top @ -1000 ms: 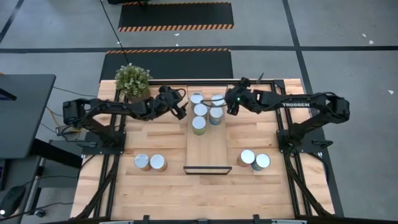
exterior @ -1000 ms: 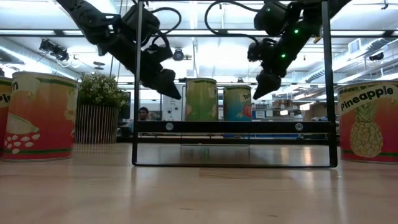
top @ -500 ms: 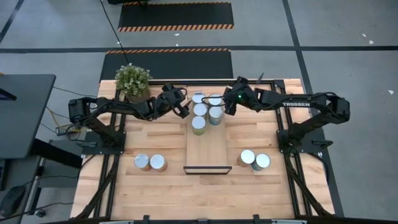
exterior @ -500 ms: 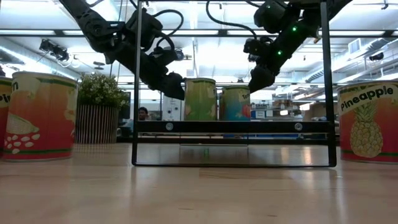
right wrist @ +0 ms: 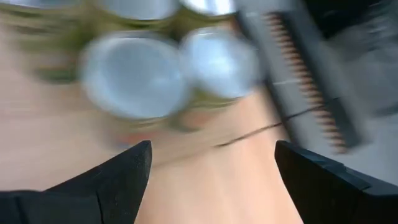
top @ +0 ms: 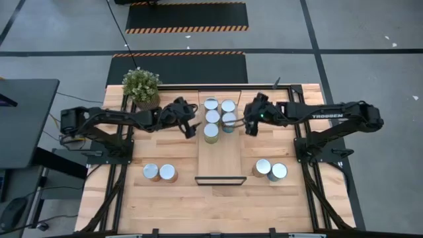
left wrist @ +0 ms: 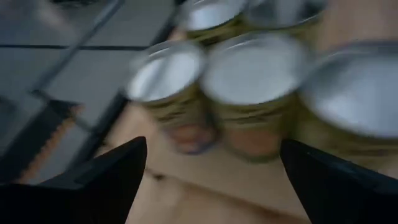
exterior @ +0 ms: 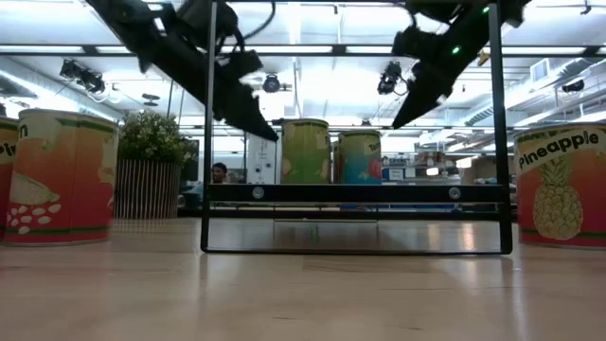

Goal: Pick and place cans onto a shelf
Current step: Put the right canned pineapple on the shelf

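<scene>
The light-wood shelf (top: 221,158) lies along the table's middle, with several silver-topped cans (top: 212,117) standing clustered at its far end. Two cans (top: 160,172) stand on the table to the shelf's left near its near end, and two cans (top: 270,169) to its right. My left gripper (top: 191,128) hangs open and empty just left of the cluster, which fills the left wrist view (left wrist: 249,68). My right gripper (top: 250,126) hangs open and empty just right of the cluster. Both grippers are above the table in the low view, the left gripper (exterior: 254,121) and the right gripper (exterior: 405,106).
A potted green plant (top: 141,86) stands at the table's far left corner. The shelf's dark metal frame (exterior: 210,142) rises at its ends. The near half of the board (top: 221,165) is bare, and bare tabletop lies at the near edge (top: 218,208).
Both grippers have drawn back from the can cluster toward the table's near edge. The left has stayed on the shelf's left side; the right has stayed on its right side. The cans have kept their places.
</scene>
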